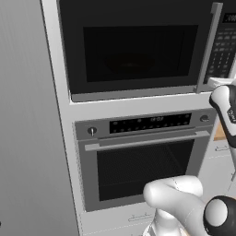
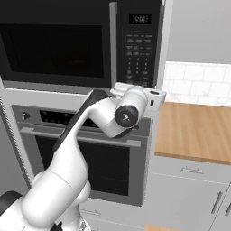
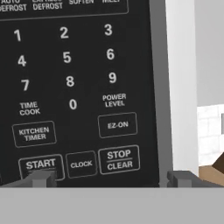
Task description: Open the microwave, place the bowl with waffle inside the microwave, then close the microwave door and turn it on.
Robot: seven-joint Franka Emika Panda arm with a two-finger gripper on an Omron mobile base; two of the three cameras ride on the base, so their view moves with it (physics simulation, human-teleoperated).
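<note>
Hand view looks straight at the keypad panel [image 3: 74,87] of the microwave [image 1: 138,46], close up: digits, POWER LEVEL, EZ-ON, and along the bottom row START [image 3: 40,164], CLOCK and STOP/CLEAR [image 3: 119,159]. The gripper [image 3: 109,178] has its jaws spread wide; one fingertip [image 3: 41,178] sits just under the START button and the other lies past the panel's right edge, over the white frame. Nothing is between them, so the tool is released and empty.

From the left base view, the microwave door [image 1: 133,50] lies flush with the cabinet front, its grey vertical handle [image 1: 208,46] beside the keypad, so the door appears closed. Behind the dark window the interior is too dim to make out the bowl or waffle; I cannot tell from these pictures whether they are inside, though the closed door and the hand's place at the keypad suggest the remaining step is turning it on.

To do this well, the fingertip nearest START should go squarely onto that button and press straight in, without sliding right toward CLOCK or STOP/CLEAR. Since the fingers are apart, only one tip needs to make contact; a small lift toward the label's centre before pushing would help. The silver oven [image 1: 143,156] below should stay untouched
</note>
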